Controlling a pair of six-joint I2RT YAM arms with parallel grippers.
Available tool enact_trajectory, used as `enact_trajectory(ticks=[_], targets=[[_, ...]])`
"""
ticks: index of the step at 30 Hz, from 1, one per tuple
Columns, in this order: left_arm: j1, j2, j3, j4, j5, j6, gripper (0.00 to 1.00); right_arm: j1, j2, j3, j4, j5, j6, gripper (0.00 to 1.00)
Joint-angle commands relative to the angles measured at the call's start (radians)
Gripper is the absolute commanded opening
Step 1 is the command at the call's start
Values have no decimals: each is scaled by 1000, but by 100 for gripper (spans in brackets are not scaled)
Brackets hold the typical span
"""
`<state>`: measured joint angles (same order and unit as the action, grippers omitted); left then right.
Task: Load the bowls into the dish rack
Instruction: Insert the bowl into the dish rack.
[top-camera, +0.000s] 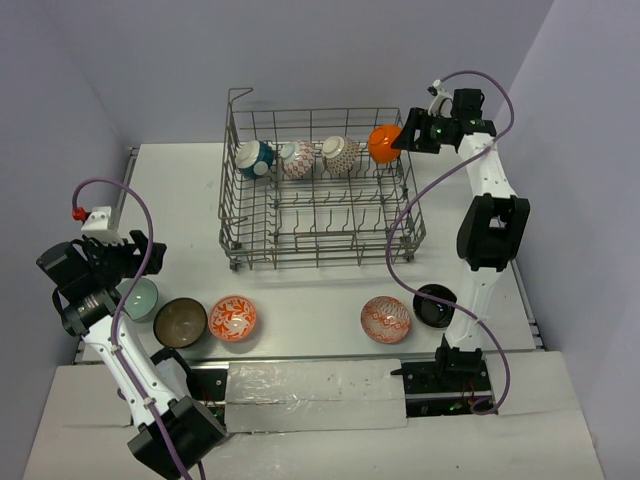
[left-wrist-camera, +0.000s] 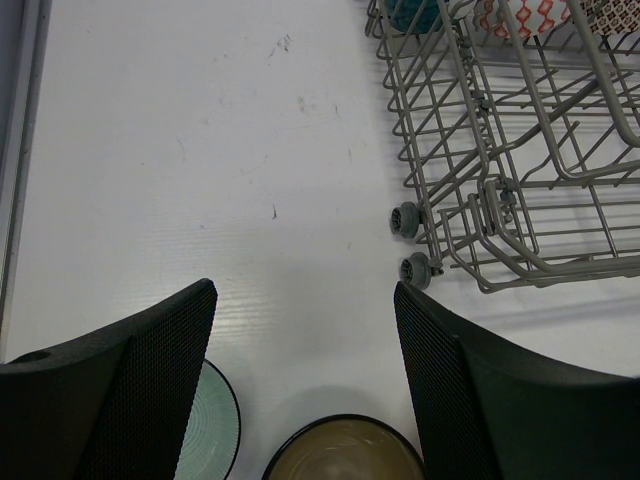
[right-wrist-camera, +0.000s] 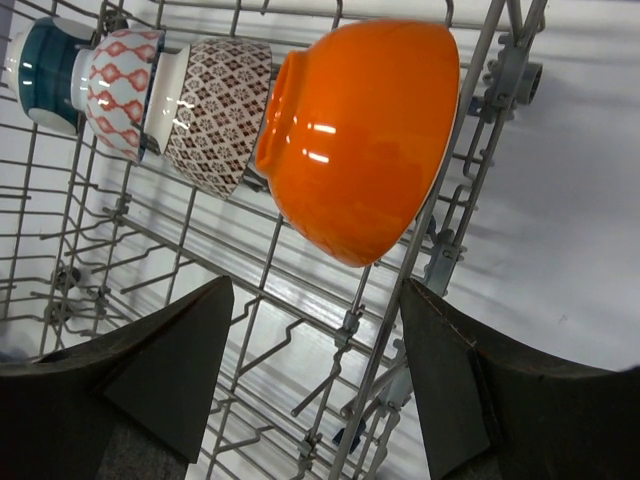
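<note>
- Dish rack (top-camera: 310, 262): stands on the far half of the table (top-camera: 300, 300), centred, its long axis running left to right. The raised loop rises at the far left corner. In the left wrist view small wheels show under its near left corner.
- Bowls in the rack: four sit on edge in one row along the far side, the row parallel to the rack's long axis. From left to right they are the teal bowl (top-camera: 254, 158), the red-and-white bowl (top-camera: 297, 158), the brown-patterned bowl (top-camera: 340, 154) and the orange bowl (top-camera: 382, 143).
- Orange bowl, right wrist view: tipped on its side, foot towards the brown-patterned bowl on the left, mouth towards the rack's right wall.
- Bowls on the table, all mouth up, near the rack's near side: the pale green bowl (top-camera: 140, 297), the brown bowl (top-camera: 180, 321) and the orange-patterned bowl (top-camera: 232, 317) at near left. The red-patterned bowl (top-camera: 386, 319) and the black bowl (top-camera: 435, 305) lie at near right.
- Right gripper (top-camera: 405, 138): at the rack's far right corner, just beside the orange bowl, its fingers spread apart with nothing between them.
- Left gripper (top-camera: 142, 260): above the pale green and brown bowls, pointing towards the rack, fingers spread apart and empty.
</note>
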<state>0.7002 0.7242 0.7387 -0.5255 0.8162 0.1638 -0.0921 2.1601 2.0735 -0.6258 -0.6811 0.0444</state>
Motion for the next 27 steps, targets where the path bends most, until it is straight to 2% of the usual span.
enact_trajectory(ticks=[1, 7, 11, 19, 27], targets=[[9, 0, 7, 1, 40, 17, 77, -6, -66, -26, 34, -44, 5, 75], [10, -8, 4, 2, 46, 17, 77, -5, -138, -124, 66, -72, 8, 74], [10, -8, 7, -1, 51, 20, 77, -5, -155, -130, 63, -101, 12, 74], [12, -9, 5, -1, 55, 20, 77, 2, -243, -219, 187, -149, 54, 74], [13, -9, 5, 1, 58, 22, 77, 6, -285, -239, 242, -170, 84, 74]])
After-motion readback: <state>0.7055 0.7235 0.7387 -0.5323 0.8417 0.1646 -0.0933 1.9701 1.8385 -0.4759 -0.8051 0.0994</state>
